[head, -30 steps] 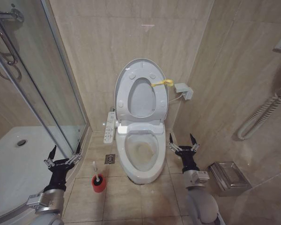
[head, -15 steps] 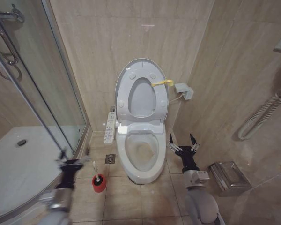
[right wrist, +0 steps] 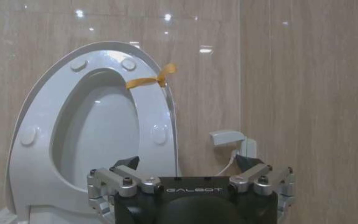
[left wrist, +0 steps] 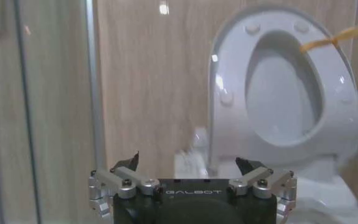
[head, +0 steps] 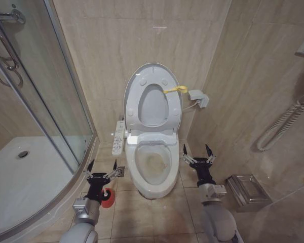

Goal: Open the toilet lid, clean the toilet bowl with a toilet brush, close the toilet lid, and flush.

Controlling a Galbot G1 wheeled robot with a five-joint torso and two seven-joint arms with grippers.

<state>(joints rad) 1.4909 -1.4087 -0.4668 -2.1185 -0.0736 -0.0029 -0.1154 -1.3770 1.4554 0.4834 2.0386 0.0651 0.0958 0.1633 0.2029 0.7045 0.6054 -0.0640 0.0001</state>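
head view: my left claw [head: 102,171] is held level well above the floor tiles w/ fingers spread wide, gripping nothing. the red cup holder [head: 108,198] sits right under and just behind it, partly hidden by my wrist, so i can't make out the toilet brush itself. i judge i'm moving the claw here bc the brush is the next thing to grab.

toilet lid [head: 153,98] is up ahead and to the right of that claw, tipped back against the wall w/ the seat ring raised too; its yellow strap [head: 175,90] hangs off the far edge, prob there as a pull loop. lid-opening looks done.

toilet bowl [head: 153,165] is just to the right of my left claw, open, yellowish stain inside, not cleaned yet by the look of it.

my right claw [head: 196,155] is on the bowl's other side, well above the floor, fingers also splayed, empty, idle. lid stands ahead-left of it.

left wrist view: left claw tips apart, lid ahead to one side.
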